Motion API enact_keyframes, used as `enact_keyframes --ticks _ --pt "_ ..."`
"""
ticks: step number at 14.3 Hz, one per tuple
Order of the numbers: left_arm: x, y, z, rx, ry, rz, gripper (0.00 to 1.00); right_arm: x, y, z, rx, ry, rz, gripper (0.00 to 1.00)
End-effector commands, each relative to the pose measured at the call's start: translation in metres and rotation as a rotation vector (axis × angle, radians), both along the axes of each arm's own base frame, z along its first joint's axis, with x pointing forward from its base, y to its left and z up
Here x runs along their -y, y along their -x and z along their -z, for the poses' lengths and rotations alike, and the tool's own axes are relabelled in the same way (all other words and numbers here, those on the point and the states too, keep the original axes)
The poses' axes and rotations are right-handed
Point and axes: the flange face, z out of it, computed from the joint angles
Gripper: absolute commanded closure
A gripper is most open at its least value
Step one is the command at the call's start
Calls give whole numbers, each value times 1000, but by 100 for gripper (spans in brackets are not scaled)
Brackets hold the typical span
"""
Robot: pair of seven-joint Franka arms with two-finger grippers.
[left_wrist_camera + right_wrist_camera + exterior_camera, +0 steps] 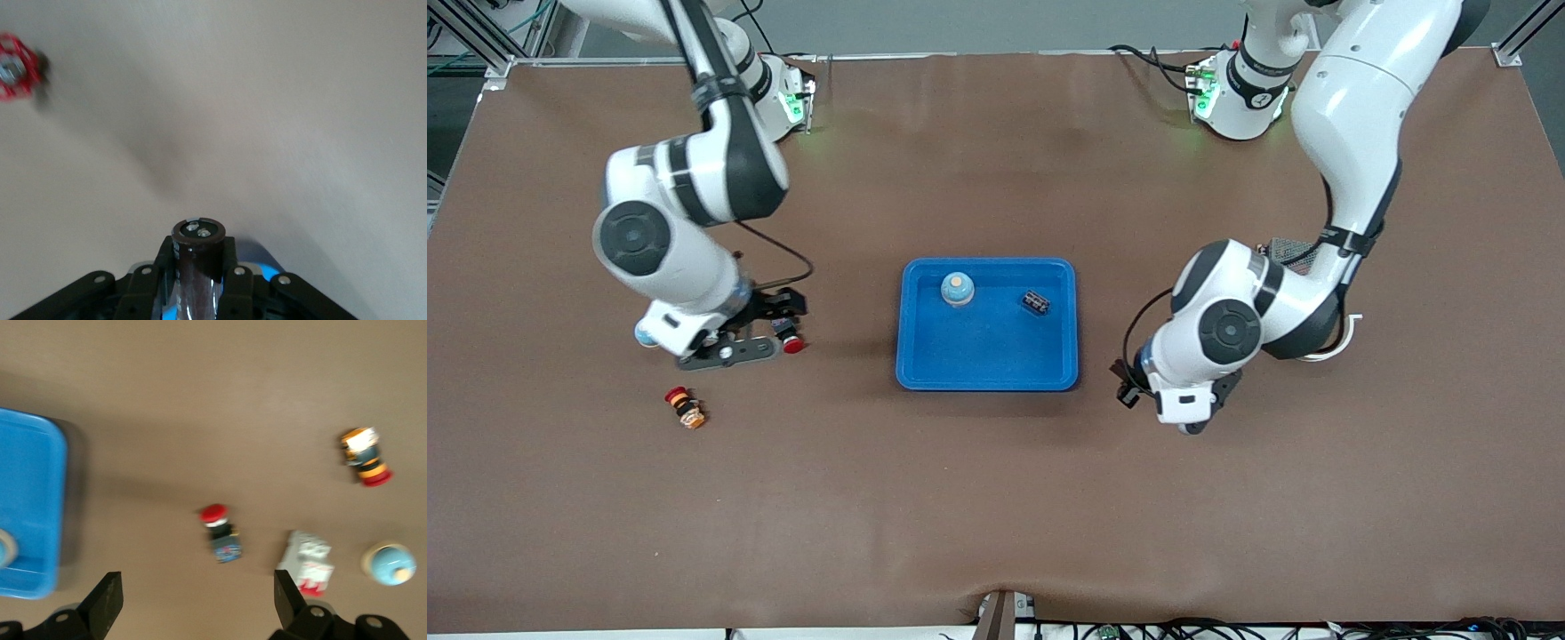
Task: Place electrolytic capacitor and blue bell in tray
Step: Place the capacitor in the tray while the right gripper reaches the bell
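The blue tray (987,373) lies mid-table. In it stand a blue bell (958,288) and a small black part (1035,302). My left gripper (1190,421) hangs over bare table beside the tray, toward the left arm's end. In the left wrist view it (199,252) is shut on a dark cylindrical electrolytic capacitor (199,235). My right gripper (781,322) is over the table toward the right arm's end, open and empty (198,600). A second blue bell (389,562) stands on the table there, mostly hidden under the right arm in the front view (644,334).
Near the right gripper lie a red-capped push button (789,339), a white breaker (307,565) and an orange-and-red button (685,407). A red wheel-shaped part (15,67) shows in the left wrist view. The tray's corner (30,520) shows in the right wrist view.
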Motion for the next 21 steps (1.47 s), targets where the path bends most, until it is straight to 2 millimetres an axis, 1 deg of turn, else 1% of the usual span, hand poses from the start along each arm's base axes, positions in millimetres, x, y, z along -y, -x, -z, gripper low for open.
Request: enact_keyframes --ticks 1,3,5,7,8,10,11,13,14,15,16,17,18,19,20,21 --pt "39 5 -1 17 28 -63 100 65 -10 2 -1 -19 -102 0" --pt "58 11 1 29 40 -143 100 115 -14 4 -7 -38 -150 0" --pt "80 23 11 28 47 -153 100 155 -14 7 -12 -56 -186 0" --pt "94 30 19 31 57 -179 100 185 -13 6 -4 -64 -221 0" --pt "101 34 27 29 64 -186 100 200 -11 8 -8 -69 -224 0" --pt "114 42 43 31 66 -207 100 226 -3 22 -13 -79 -243 0" --pt "117 44 50 28 53 -222 100 238 4 35 -9 -80 -263 0" --pt "121 50 58 17 43 -222 100 266 17 57 0 -90 -268 0" --pt "131 59 64 11 36 -202 100 274 22 67 7 -119 -274 0" --pt "130 63 75 -2 15 -198 100 280 25 77 9 -134 -299 0" --pt "130 64 80 -6 5 -194 95 290 26 87 13 -134 -314 0" --pt "129 66 82 -15 -8 -190 87 298 26 95 11 -128 -323 0" --pt "130 70 85 -27 -22 -182 77 301 25 99 16 -122 -332 0" --pt "134 73 86 -30 -28 -173 73 301 26 103 13 -121 -339 0" --pt "133 74 86 -31 -29 -173 66 301 29 111 8 -120 -339 0" --pt "133 75 87 -33 -33 -171 55 301 32 118 21 -113 -336 0"
